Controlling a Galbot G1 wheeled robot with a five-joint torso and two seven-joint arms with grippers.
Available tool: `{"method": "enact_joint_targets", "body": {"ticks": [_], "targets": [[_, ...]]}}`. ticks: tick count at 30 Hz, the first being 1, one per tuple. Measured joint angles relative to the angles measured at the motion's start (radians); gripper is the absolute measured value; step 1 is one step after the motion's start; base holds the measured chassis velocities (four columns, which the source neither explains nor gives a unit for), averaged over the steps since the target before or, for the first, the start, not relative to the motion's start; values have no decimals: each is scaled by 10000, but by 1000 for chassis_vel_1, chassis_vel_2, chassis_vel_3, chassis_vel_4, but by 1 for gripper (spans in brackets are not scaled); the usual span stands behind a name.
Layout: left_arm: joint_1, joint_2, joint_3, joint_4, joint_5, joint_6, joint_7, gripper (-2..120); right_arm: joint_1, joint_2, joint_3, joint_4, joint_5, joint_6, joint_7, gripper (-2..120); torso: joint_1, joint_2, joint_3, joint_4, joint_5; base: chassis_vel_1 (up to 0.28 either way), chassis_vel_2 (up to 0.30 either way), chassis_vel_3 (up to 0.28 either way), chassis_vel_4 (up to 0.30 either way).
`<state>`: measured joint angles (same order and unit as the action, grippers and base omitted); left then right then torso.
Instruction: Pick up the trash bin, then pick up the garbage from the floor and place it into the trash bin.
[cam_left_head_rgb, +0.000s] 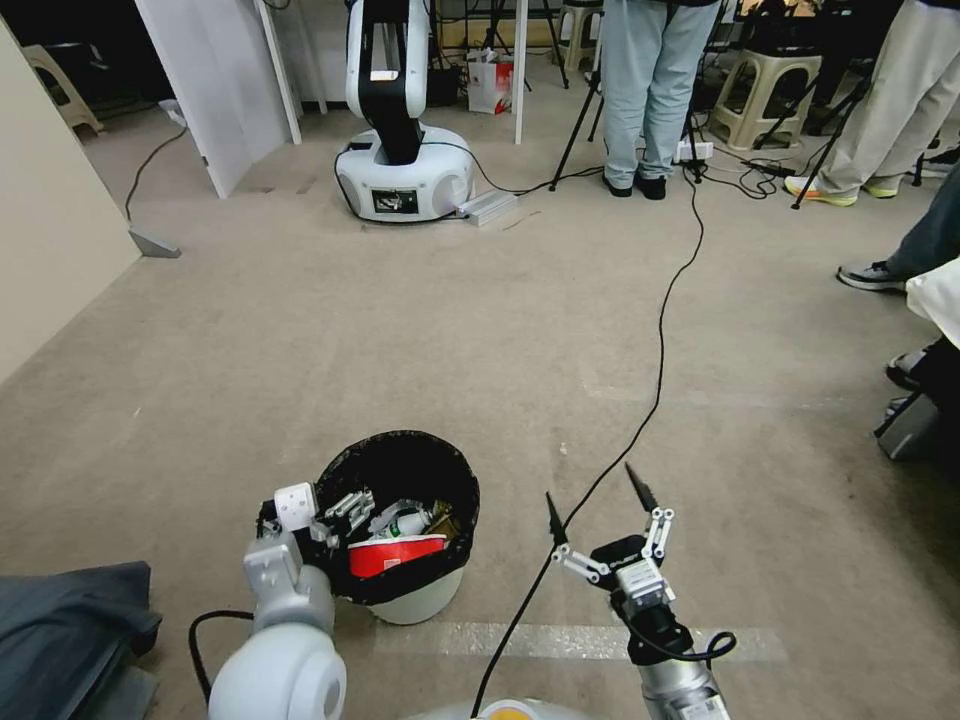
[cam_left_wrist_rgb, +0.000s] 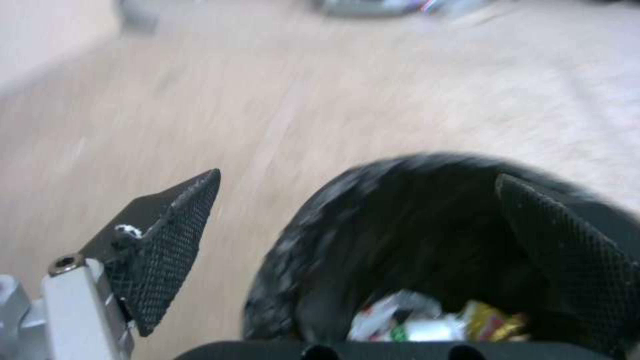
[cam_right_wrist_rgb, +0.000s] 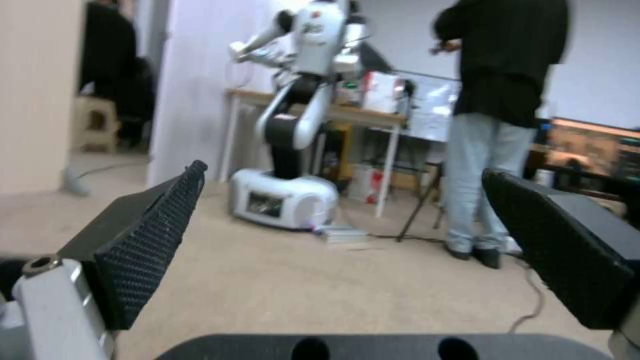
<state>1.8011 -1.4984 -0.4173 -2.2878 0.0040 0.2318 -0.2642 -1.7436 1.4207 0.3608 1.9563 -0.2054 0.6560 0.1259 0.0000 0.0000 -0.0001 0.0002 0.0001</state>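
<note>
The floor (cam_left_head_rgb: 430, 330) ahead of you is open beige carpet, and you can see no loose litter on it from the head view; a black cable (cam_left_head_rgb: 660, 330) runs across it toward your right arm, and another robot (cam_left_head_rgb: 400, 120) stands parked well beyond.

The trash bin (cam_left_head_rgb: 415, 590) sits low on your left side, its white wall showing under a crinkly black liner folded over the rim. It rests on the carpet. Judge it light and fairly stiff in the plastic wall, but the liner is thin, soft and slippery, so a hold on film alone could slide. Take it across the rim, one finger inside and one outside, so the plastic edge is pinched through the bag.

Your left gripper (cam_left_head_rgb: 335, 515) is above that near-left rim. In the left wrist view both pads are in the air above the bin, well apart, so you are not clamping it; the view is blurred.

Your right gripper (cam_left_head_rgb: 605, 525) hovers above the carpet to the right of the bin, spread wide and holding nothing.

The garbage (cam_left_head_rgb: 400, 545) lies inside the bin: a red-and-white packet, crumpled white pieces, a green-labelled bottle, a gold wrapper. All of it looks light and crushable.
</note>
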Motion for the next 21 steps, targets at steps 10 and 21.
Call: {"method": "enact_joint_targets", "body": {"ticks": [10, 21], "targets": [[1295, -20, 528, 670, 2600, -4367, 1262, 100, -301, 392, 71, 651, -211, -406, 1332, 100, 0, 0, 0, -2, -2, 0, 0, 0, 0], [1433, -87, 546, 1126, 2929, -5221, 1180, 100, -417, 531, 68, 669, -360, -421, 1299, 100, 0, 0, 0, -2, -1, 0, 0, 0, 0]]}}
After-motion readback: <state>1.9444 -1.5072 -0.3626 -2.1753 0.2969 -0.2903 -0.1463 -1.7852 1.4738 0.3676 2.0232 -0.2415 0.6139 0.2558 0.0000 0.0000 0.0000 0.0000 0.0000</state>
